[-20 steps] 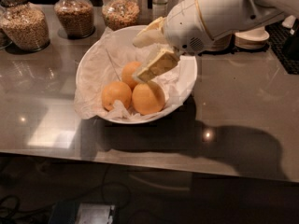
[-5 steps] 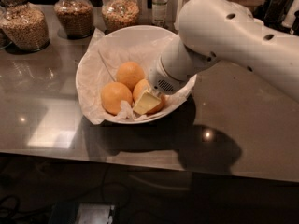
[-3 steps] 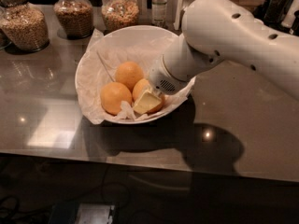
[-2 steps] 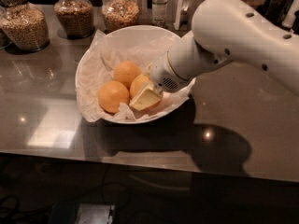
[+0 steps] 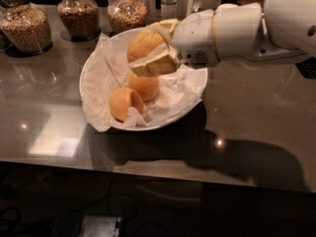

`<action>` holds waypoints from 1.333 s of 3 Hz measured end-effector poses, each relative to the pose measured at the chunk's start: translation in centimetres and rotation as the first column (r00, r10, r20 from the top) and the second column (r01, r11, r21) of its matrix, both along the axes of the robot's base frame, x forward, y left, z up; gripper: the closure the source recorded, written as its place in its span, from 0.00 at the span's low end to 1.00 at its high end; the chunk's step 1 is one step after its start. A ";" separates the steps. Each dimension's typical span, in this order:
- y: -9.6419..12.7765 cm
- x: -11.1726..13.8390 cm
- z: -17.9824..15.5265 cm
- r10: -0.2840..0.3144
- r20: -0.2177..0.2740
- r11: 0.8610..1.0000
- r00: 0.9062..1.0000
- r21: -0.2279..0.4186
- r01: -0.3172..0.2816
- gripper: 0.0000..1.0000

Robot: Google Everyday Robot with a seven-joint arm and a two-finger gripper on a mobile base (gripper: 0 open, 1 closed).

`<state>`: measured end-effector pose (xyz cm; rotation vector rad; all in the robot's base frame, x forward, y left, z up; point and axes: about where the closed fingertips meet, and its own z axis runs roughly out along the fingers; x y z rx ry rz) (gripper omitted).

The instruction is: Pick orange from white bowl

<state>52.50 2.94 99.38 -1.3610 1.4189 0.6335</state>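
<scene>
My gripper (image 5: 152, 47) is shut on the orange (image 5: 142, 44) and holds it in the air above the white bowl (image 5: 190, 105). The orange sits between the two cream fingers (image 5: 155, 63), one above and one below it. The bowl is wide, shallow and lined with crumpled white paper. Two smaller oranges stay in the bowl, one in the middle (image 5: 144, 86) and one at the lower left (image 5: 125, 103). My white arm (image 5: 247, 28) reaches in from the right.
Three glass jars of grain (image 5: 27, 26) (image 5: 79, 15) (image 5: 127, 11) stand along the back of the dark glossy counter (image 5: 247, 112). A small bottle (image 5: 168, 3) stands behind the bowl. The counter's front edge runs below the bowl.
The gripper closed on the orange in the bowl and has lifted it up and toward the back. The arm has swung to a more level pose. Two oranges remain in the bowl.
</scene>
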 end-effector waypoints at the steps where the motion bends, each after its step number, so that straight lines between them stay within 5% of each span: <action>1: -0.4 -3.7 5.5 0.112 0.138 0.987 0.984 0.102 -0.126 1.00; 2: -1.0 -8.6 8.6 0.196 0.226 0.972 0.954 0.087 -0.220 1.00; 3: -0.9 -12.7 10.4 0.273 0.270 0.955 0.923 0.039 -0.294 1.00; 4: -0.2 -15.4 10.0 0.355 0.280 0.923 0.892 0.050 -0.383 1.00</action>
